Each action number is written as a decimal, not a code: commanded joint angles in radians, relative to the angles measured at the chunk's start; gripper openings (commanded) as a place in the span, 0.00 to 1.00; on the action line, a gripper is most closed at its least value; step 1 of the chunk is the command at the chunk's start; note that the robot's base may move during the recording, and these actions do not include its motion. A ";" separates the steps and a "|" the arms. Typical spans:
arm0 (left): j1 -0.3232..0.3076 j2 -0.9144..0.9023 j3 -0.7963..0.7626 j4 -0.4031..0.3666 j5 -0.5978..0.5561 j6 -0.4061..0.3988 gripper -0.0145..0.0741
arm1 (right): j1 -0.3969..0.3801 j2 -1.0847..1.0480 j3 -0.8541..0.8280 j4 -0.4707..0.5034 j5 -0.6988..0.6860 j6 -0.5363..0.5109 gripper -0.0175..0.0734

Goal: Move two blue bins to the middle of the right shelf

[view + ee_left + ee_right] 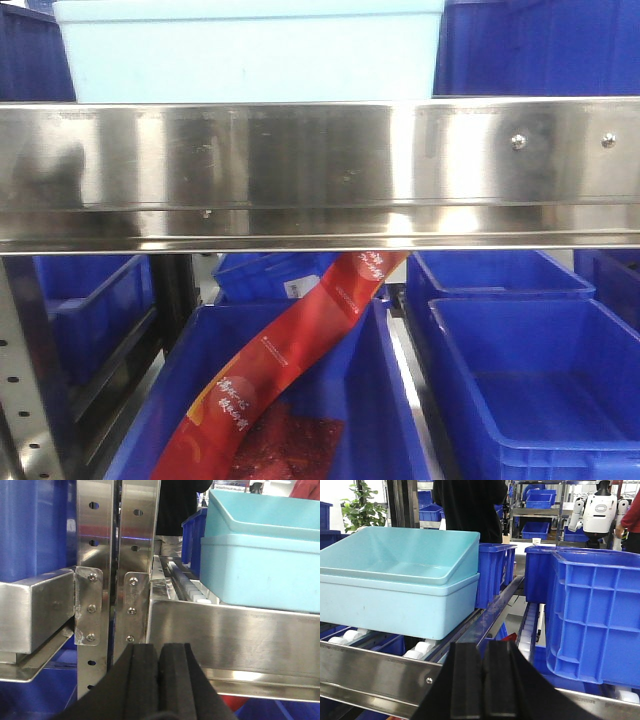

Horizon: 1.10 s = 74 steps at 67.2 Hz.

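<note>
Right wrist view: light blue bins (395,585), two nested together, upper one tilted inside the lower, filling the left half of the frame on the roller track (422,647) of the shelf. Just to the right of them, a dark blue crate (492,572) behind, and a larger dark blue crate (597,615) at the right edge. Right gripper (482,680) at bottom centre, pads pressed together, holding nothing, short of the steel front rail (370,672).

Left wrist view: same pale bins (260,555) at upper right, above the rail; left gripper (159,677) at bottom centre, likewise closed and empty, facing the shelf upright (132,555).

Front view: light bin (250,50) at top centre above the broad steel beam (320,170); lower tier of dark blue bins below, one holding red snack packaging (290,360).

Judged: moulded plastic, stiff, light when empty, smooth and somewhat slippery on the walls. Best taken at the thick rolled rim, one gripper on each side wall, jaws opened first. Nested upper bin sitting loose and askew, so likely to shift or slide out if the stack tips. Rollers underneath apt to let the bins coast when nudged.
</note>
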 commanded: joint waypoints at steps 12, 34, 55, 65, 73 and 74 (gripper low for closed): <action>0.002 -0.006 -0.001 0.004 -0.019 -0.008 0.04 | -0.003 -0.004 0.003 -0.010 -0.013 -0.005 0.02; 0.002 -0.006 -0.001 0.004 -0.019 -0.008 0.04 | -0.003 -0.004 0.003 -0.017 -0.013 -0.005 0.02; 0.002 -0.006 -0.001 0.004 -0.019 -0.008 0.04 | -0.132 0.008 0.041 0.160 -0.065 -0.176 0.02; 0.002 -0.006 -0.001 0.004 -0.019 -0.008 0.04 | -0.281 0.008 0.147 0.286 -0.207 -0.272 0.02; 0.002 -0.006 -0.001 0.004 -0.019 -0.008 0.04 | -0.359 -0.009 0.238 0.303 -0.212 -0.272 0.02; 0.002 -0.006 -0.001 0.004 -0.019 -0.008 0.04 | -0.366 -0.013 0.253 0.303 -0.214 -0.272 0.02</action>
